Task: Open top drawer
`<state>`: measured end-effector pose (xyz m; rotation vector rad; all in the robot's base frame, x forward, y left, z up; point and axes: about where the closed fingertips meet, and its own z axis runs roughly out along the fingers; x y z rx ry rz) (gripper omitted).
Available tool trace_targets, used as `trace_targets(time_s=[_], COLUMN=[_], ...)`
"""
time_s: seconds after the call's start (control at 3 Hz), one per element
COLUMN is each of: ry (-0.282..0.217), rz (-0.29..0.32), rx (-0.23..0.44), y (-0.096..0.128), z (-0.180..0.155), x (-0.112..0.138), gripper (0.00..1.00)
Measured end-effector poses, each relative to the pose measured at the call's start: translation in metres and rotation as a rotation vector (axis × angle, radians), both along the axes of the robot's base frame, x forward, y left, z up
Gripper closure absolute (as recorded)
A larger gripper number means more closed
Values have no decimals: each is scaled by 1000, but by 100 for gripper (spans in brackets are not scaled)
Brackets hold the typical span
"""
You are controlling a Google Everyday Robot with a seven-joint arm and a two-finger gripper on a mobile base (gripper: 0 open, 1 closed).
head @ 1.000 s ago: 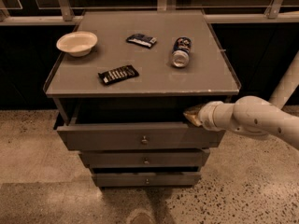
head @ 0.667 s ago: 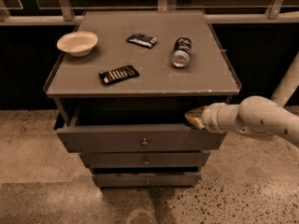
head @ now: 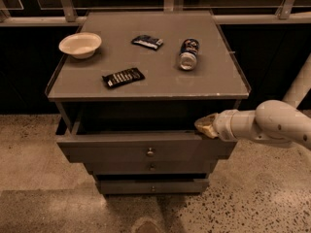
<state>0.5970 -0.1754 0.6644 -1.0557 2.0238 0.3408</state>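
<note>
One top drawer (head: 121,152) stands partly out. End effector (head: 206,125) at its upper right rim, we judge for pulling; grip we cannot tell.

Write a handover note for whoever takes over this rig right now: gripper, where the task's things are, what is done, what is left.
Gripper: at the right end of the top drawer's upper front edge, apparently against it.
Top drawer: pulled partly out, its front forward of the lower drawers, with a dark gap open behind it. Its knob is free.
Done: the drawer is open part-way.
Left: probably draw it out further if full opening is wanted, then withdraw the arm.
On the cabinet top: bowl, can on its side, two packets, all away from the gripper.
</note>
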Motion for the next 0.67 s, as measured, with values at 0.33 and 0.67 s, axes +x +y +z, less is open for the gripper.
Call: trace_targets(time_s=[0.33, 0.67], ry=[3, 46], rz=[6, 66], rx=[1, 14], y=[0, -2], z=[1, -2], x=[-1, -26], gripper=[100, 100])
